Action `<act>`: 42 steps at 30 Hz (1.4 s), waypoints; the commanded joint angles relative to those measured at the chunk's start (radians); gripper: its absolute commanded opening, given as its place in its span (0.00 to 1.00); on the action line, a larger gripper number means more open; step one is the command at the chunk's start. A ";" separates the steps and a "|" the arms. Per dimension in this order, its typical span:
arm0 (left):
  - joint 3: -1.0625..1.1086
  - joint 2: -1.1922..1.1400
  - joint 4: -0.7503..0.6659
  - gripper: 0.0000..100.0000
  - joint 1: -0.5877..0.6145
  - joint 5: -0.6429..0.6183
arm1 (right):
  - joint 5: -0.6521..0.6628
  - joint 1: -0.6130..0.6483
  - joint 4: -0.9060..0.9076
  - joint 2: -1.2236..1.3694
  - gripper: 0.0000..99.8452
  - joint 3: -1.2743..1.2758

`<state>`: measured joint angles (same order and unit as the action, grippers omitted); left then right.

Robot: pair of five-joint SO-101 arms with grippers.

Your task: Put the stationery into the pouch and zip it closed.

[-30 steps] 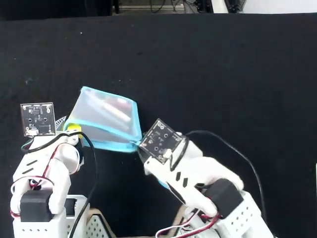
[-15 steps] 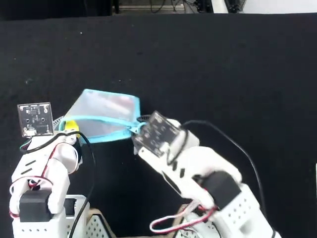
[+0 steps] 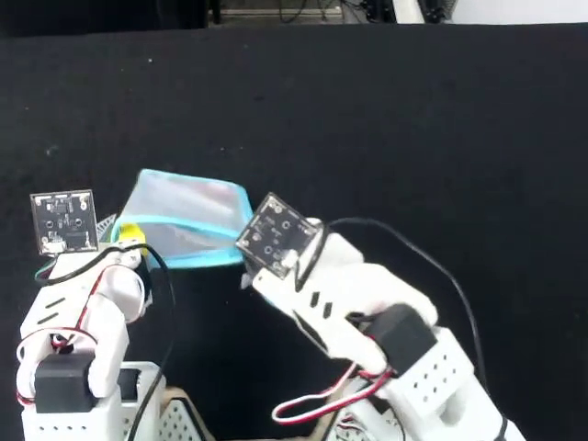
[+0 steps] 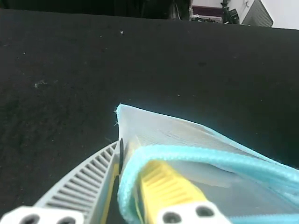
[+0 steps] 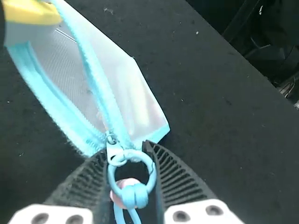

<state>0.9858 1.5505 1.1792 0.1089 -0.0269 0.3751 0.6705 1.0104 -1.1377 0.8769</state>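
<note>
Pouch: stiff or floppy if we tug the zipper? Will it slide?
Likely floppy: the pouch is thin mesh, creased between the left pincer and right pincer. Probably light: see-through walls, slim contents. Tugging the zip pull would likely drag it along unless the other end is held.

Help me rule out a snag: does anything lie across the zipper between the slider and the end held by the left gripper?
Nothing visible does. The zipper runs bare from the slider, whose ring sits in the right gripper, up to the corner of the pouch pinched by the left gripper.
</note>
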 commanded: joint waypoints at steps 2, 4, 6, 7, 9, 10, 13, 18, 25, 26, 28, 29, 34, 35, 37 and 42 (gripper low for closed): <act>-0.028 0.009 -0.020 0.03 -0.008 -0.008 | -0.043 -0.011 0.005 -0.062 0.01 -0.070; -0.028 0.009 -0.020 0.06 -0.008 -0.008 | -0.046 -0.011 0.005 -0.064 0.01 -0.070; -0.028 0.009 -0.018 0.12 -0.008 -0.008 | -0.046 -0.011 0.005 -0.064 0.01 -0.070; -0.028 0.009 -0.018 0.15 -0.008 -0.008 | -0.046 -0.011 0.005 -0.064 0.01 -0.070; -0.028 0.009 -0.018 0.20 -0.008 -0.008 | -0.046 -0.011 0.002 -0.064 0.01 -0.070; -0.028 0.009 -0.018 0.20 -0.008 -0.008 | -0.046 -0.011 0.000 -0.064 0.01 -0.070; -0.028 0.011 -0.018 0.21 -0.008 -0.008 | -0.048 -0.011 0.000 -0.064 0.01 -0.070; -0.031 0.011 -0.018 0.21 0.022 -0.002 | -0.048 -0.012 0.003 -0.064 0.01 -0.067; -0.077 0.011 -0.020 0.21 0.206 -0.008 | -0.048 -0.012 -0.005 -0.064 0.01 -0.064; -0.077 0.011 -0.020 0.21 0.213 -0.008 | -0.048 -0.012 -0.012 -0.064 0.01 -0.065; -0.077 0.011 -0.020 0.21 0.213 -0.008 | -0.048 -0.017 -0.029 -0.064 0.01 -0.065; -0.077 0.011 -0.020 0.21 0.213 -0.008 | -0.048 -0.018 -0.034 -0.064 0.01 -0.068; -0.077 0.011 -0.020 0.21 0.213 -0.008 | -0.048 -0.018 -0.032 -0.064 0.01 -0.133; -0.077 0.011 -0.020 0.21 0.213 -0.008 | -0.048 -0.018 -0.032 -0.062 0.01 -0.145; -0.077 0.011 -0.020 0.21 0.213 -0.008 | -0.043 -0.018 -0.032 -0.062 0.01 -0.168; -0.077 0.011 -0.020 0.21 0.219 -0.008 | -0.041 -0.018 -0.038 -0.053 0.01 -0.205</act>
<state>0.9751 1.5597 1.1792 0.3023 -0.0284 0.3368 0.6720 1.0027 -1.1715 0.7649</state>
